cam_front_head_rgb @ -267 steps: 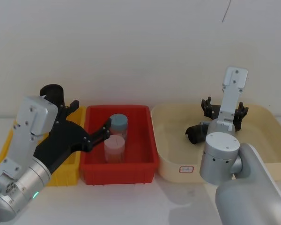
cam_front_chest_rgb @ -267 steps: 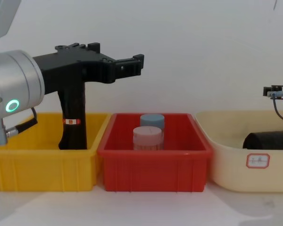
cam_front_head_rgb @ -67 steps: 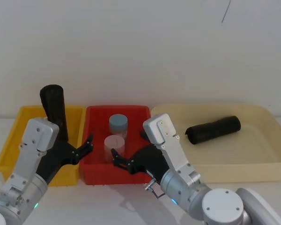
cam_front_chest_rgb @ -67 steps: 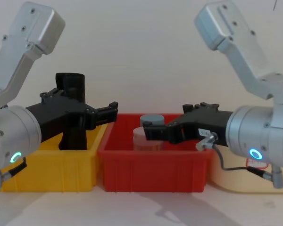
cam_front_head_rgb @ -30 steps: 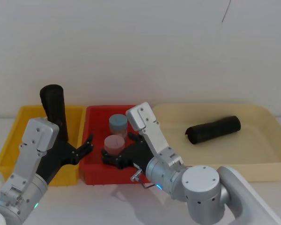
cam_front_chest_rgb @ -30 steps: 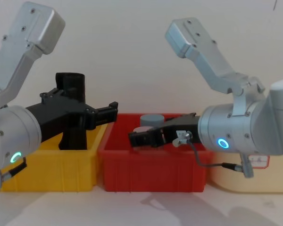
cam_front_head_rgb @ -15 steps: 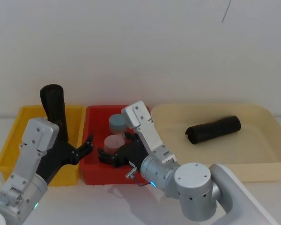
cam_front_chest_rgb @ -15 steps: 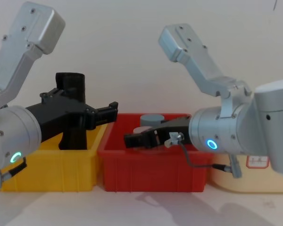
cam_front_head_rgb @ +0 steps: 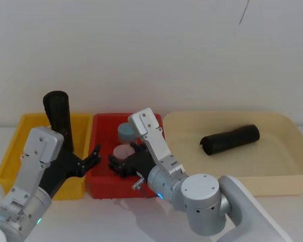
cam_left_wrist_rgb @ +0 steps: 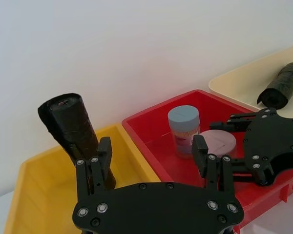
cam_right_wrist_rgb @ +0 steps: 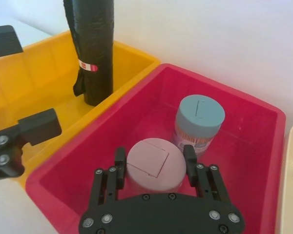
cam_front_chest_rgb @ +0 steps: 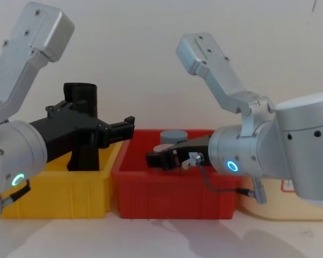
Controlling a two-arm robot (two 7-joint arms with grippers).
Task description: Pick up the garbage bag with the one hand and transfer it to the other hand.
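The garbage bag (cam_front_head_rgb: 230, 138), a thick black unlabelled roll, lies on its side in the beige tub (cam_front_head_rgb: 293, 132), with no gripper near it; the left wrist view shows the garbage bag (cam_left_wrist_rgb: 282, 84) far off. My green-ringed left gripper (cam_front_head_rgb: 89, 158) hovers open and empty above the wall shared by the yellow and red bins, seen from the side as the left gripper (cam_front_chest_rgb: 121, 129). My blue-ringed right gripper (cam_front_head_rgb: 122, 163) is low in the red bin (cam_front_head_rgb: 103, 122), closing. The right gripper's (cam_right_wrist_rgb: 155, 157) fingers stand either side of a pink-lidded jar (cam_right_wrist_rgb: 154, 165).
A slimmer black roll (cam_front_head_rgb: 58, 117) with a red-and-white band stands upright in the yellow bin (cam_front_head_rgb: 9, 151). A blue-lidded jar (cam_right_wrist_rgb: 199, 117) stands behind the pink one in the red bin. The three containers sit side by side against a white wall.
The right gripper has moved left from over the beige tub to the red bin and now straddles the pink-lidded jar. Both rolls and the jars have not moved.
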